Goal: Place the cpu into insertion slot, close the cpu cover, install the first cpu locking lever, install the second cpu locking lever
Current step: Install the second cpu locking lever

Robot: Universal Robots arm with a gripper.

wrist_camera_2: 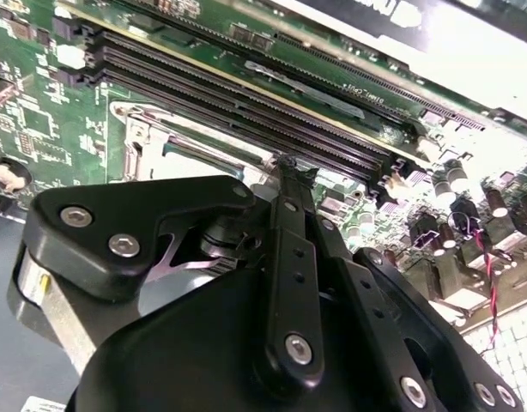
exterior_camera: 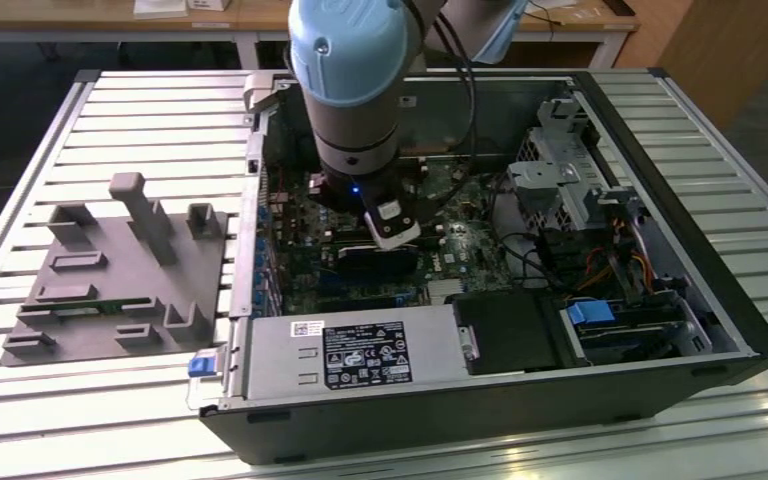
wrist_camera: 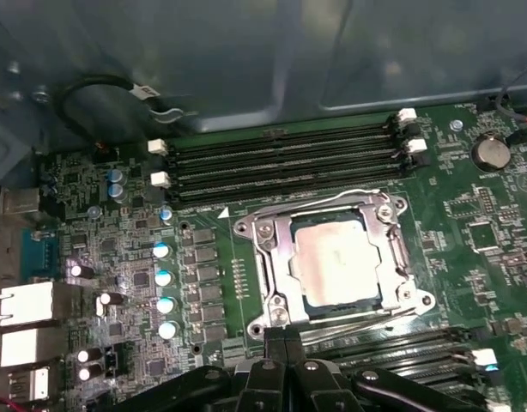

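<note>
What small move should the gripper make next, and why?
Probably ease onto the locking lever at the socket's near edge. The cpu sits in the insertion slot, the cpu cover lies closed over it, and the gripper hovers beside that wire lever.

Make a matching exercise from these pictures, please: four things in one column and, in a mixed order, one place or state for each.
Column one:
1. cpu
2. cpu cover
3. pincer
4. memory slots

Column two:
A. long and black, beside the socket
B. shut flat around the chip
C. seated in the insertion slot
D. at the socket's edge, by a locking lever

Pairs: 1-C, 2-B, 3-D, 4-A
</note>
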